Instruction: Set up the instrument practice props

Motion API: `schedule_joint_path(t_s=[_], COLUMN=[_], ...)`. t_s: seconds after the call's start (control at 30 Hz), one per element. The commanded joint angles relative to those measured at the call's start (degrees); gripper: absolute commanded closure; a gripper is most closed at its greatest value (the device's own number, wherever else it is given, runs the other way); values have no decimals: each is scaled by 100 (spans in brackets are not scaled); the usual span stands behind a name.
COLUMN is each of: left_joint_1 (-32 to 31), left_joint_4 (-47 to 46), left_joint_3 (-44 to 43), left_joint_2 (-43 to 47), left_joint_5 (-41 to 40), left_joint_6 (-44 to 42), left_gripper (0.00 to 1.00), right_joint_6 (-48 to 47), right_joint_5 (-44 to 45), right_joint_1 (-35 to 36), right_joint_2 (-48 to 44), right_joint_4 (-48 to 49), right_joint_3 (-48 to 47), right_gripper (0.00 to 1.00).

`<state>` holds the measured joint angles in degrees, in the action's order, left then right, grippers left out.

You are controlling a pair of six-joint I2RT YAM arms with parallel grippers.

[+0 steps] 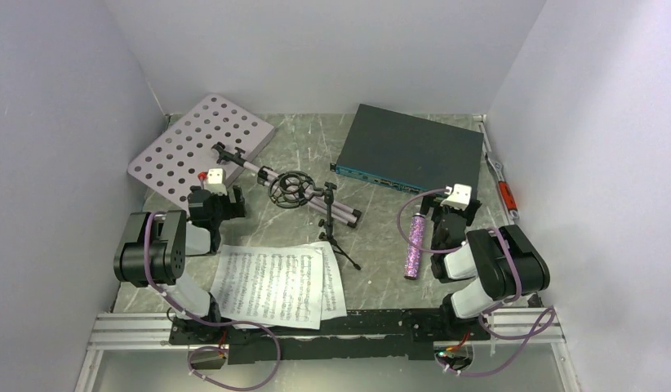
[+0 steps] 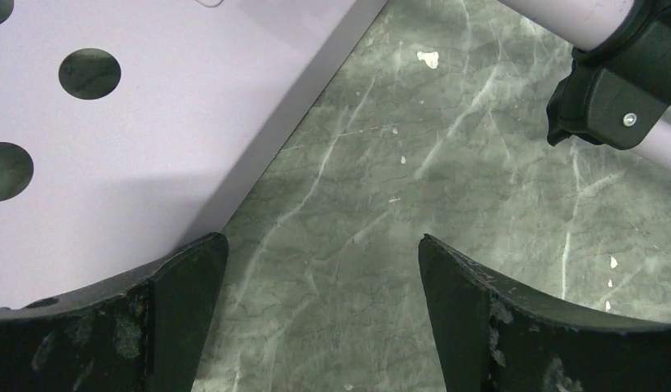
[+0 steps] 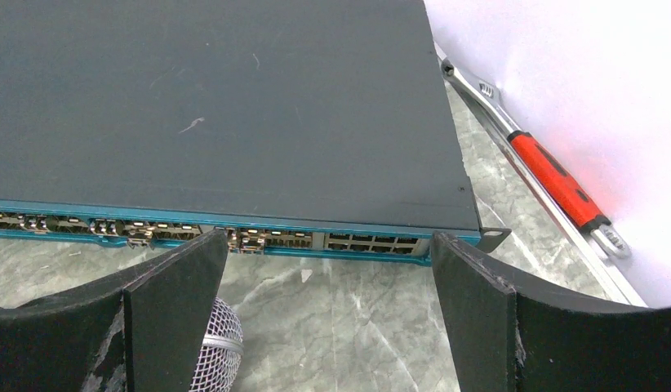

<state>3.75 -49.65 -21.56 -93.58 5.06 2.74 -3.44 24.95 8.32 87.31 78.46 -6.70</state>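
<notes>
The pale lilac perforated music stand point(image 1: 203, 139) lies flat at the back left, its folded tripod pole point(image 1: 267, 175) stretching toward the middle. The small black tripod stand with ring mount point(image 1: 295, 189) lies beside it. Two white sheet-music pages point(image 1: 271, 286) rest overlapping at the front centre. The glittery purple microphone point(image 1: 415, 245) lies on the table just left of my right gripper point(image 1: 456, 208). My left gripper point(image 1: 218, 192) is open by the stand's near edge point(image 2: 112, 122), over bare table point(image 2: 320, 253). The right gripper point(image 3: 328, 249) is open and empty, with the microphone's mesh head point(image 3: 214, 351) beside its left finger.
A flat dark grey-teal box point(image 1: 410, 147) point(image 3: 218, 106) sits at the back right, ahead of the right gripper. A red-handled wrench point(image 1: 499, 180) point(image 3: 553, 180) lies along the right wall. A black clamp point(image 2: 618, 90) on the stand's pole is ahead and right of the left gripper. White walls enclose three sides.
</notes>
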Motion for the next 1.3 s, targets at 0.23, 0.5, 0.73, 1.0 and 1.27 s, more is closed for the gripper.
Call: schedule_joint_path(t_s=[0.23, 0.5, 0.73, 1.0, 1.27], left_joint_1=[153, 152, 153, 161, 302], left_joint_4=[-275, 3565, 6104, 6302, 6268], left_joint_3=[-224, -1897, -3180, -3198, -3766], left_joint_2=[-3, 1293, 1194, 1408, 881], left_joint_5=[-383, -1415, -1694, -439, 1332], left_joint_6=[-57, 591, 2510, 3158, 3049], left_gripper=[6, 6, 6, 6, 6], right_joint_6=[271, 274, 948, 2421, 4221], right_joint_5=[121, 483, 162, 671, 1500], right_joint_1=[-91, -58, -38, -41, -49], right_joint_2=[-138, -754, -3203, -3997, -4217], right_joint_4=[-439, -187, -3415, -5289, -7299], right_joint_3=[-373, -4, -888, -1660, -2203], right_gripper=[0, 0, 0, 0, 0])
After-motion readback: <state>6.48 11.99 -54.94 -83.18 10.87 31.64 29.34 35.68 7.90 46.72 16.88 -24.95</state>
